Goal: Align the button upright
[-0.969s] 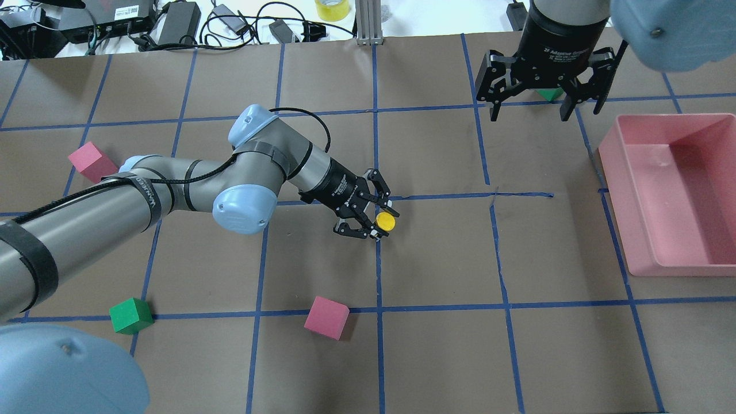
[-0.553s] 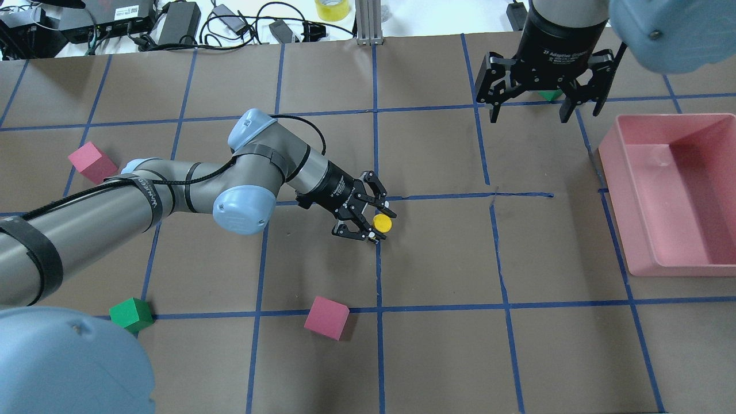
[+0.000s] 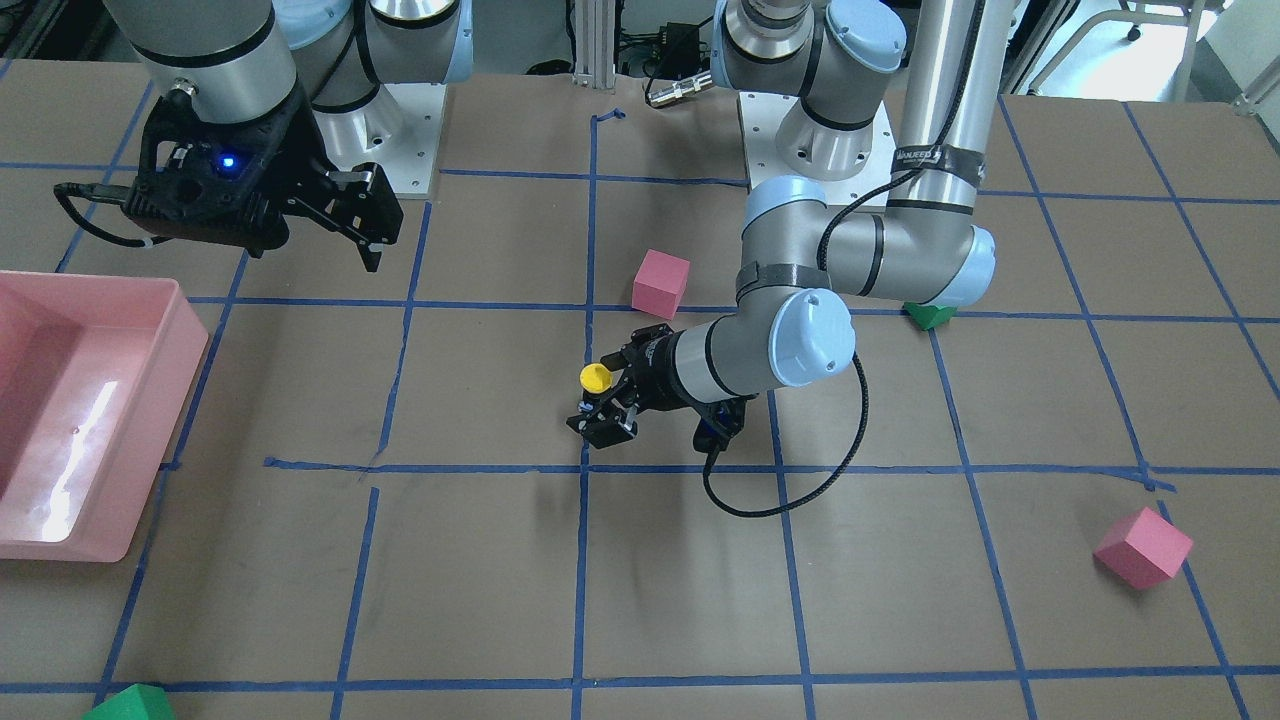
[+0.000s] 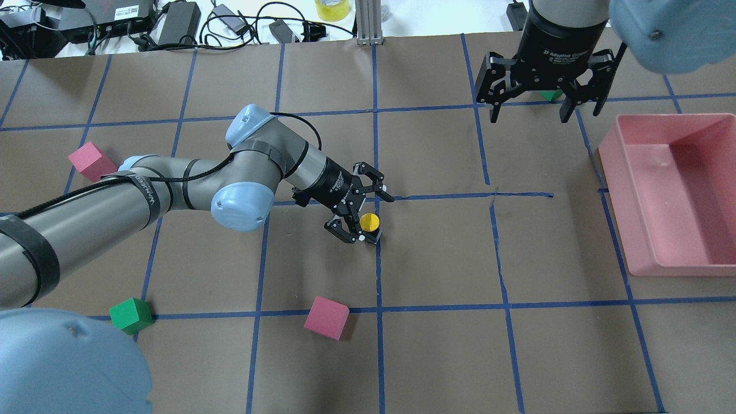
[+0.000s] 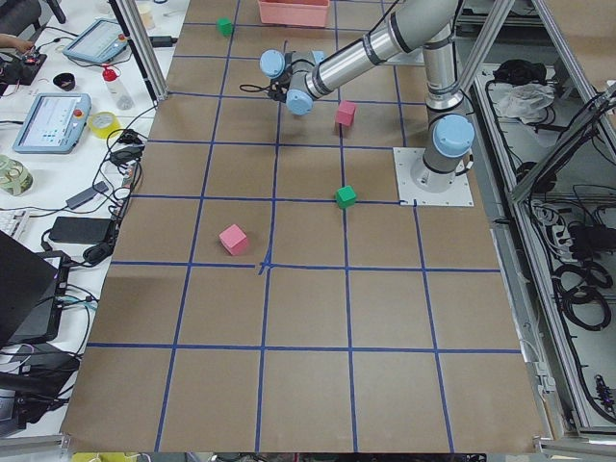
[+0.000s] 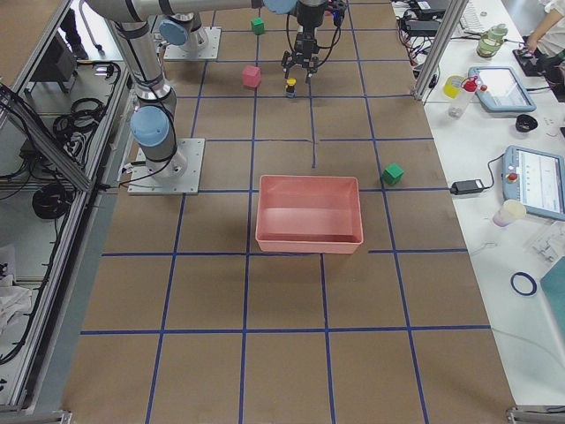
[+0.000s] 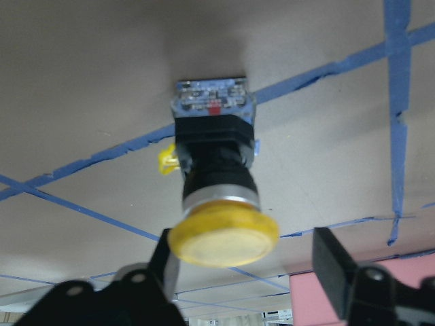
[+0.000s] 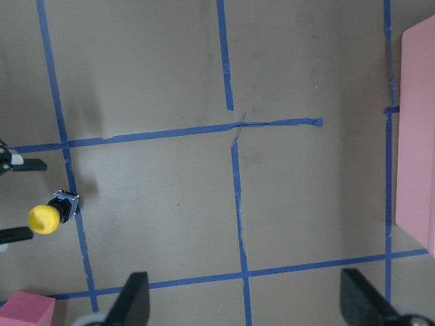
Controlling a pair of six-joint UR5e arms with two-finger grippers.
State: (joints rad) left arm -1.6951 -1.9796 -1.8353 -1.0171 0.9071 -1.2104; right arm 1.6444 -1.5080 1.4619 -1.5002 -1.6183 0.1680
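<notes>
Starting at the tabletop's left edge, a pink cube lies toward the operators' side and a green cube toward the robot's edge. Another pink cube sits further in, near the robot's edge. All three are well apart from the work and seem to have no part in it. The left arm reaches from the left corner on the robot's side to about the middle of the table. It carries the left gripper low and tipped side-on. The jaws are spread and clamp nothing, with one finger close by the button and the other clear of it. The button stands near the table's middle on a blue tape line, whitish base on the paper and yellow cap up, so it looks upright already. A side-on reach probably suits gripping the black body under the cap while leaving the base free to sit flat. The main risk I see is a finger brushing the cap on pulling away. Rightward, about midway between the robot's and operators' edges, the right gripper hangs wide apart and empty, parked out of the way to the robot's side of a second green cube. The pink bin lies along the right edge.
</notes>
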